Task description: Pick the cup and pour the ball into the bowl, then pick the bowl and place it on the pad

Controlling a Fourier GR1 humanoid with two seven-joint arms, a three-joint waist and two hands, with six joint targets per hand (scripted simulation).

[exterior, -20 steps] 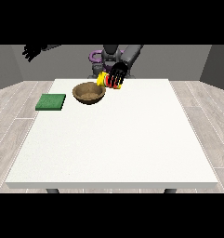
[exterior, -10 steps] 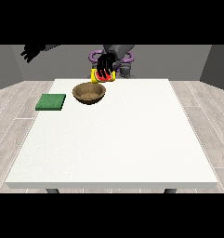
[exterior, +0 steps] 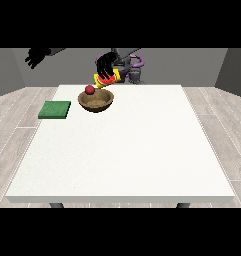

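- Front view: the hand at the view's right (exterior: pixel 106 67) is curled round the yellow and red cup (exterior: pixel 108 79), holding it tipped over above the far rim of the bowl (exterior: pixel 96 100).
- Half a second ago the cup was held slightly lower and farther right, with no ball to be seen; now it has swung slightly up and left towards the bowl, and the red ball (exterior: pixel 89 89) shows in the open just above the bowl's far-left rim.
- That suggests the pour is under way: the ball is out of the cup, but whether it rests in the bowl or is dropping in, I cannot tell.
- The bowl is brown, shallow and upright, on the far part of the white table (exterior: pixel 142 150).
- The green pad (exterior: pixel 55 109) lies flat to the left of the bowl, apart from it.
- The hand at the view's left (exterior: pixel 36 56) hangs raised far left, off the table, holding nothing; whether its fingers are spread or curled cannot be made out.
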